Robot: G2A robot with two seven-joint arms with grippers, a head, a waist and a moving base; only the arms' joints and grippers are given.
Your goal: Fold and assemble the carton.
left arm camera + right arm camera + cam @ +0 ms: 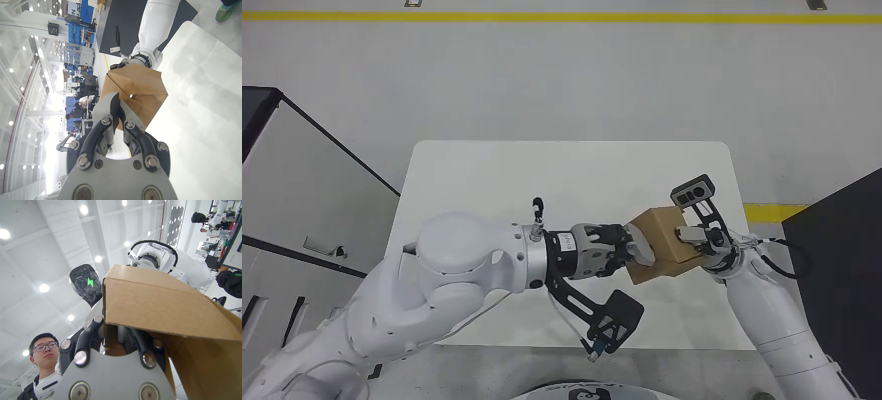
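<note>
Carton point(667, 245) is brown cardboard, partly folded up and tilted, off the table point(542, 180) surface, over its right-front part, between the two grippers. Left gripper point(632, 250) is at the carton's left side, right gripper point(692, 240) at its right side, arms coming in from opposite sides. In the left wrist view the left gripper point(119, 100) has its fingers nearly together, pressed against the carton's end flaps. The carton point(136, 81) shows end flaps folded in with a small gap left where they meet, and its shadow falls on the table point(198, 75) beside it. In the right wrist view the right gripper point(111, 330) is clenched on a carton wall, the corrugated edge running down between its fingers. A top panel of the carton point(151, 304) sticks out over the fingers and hides their tips.
</note>
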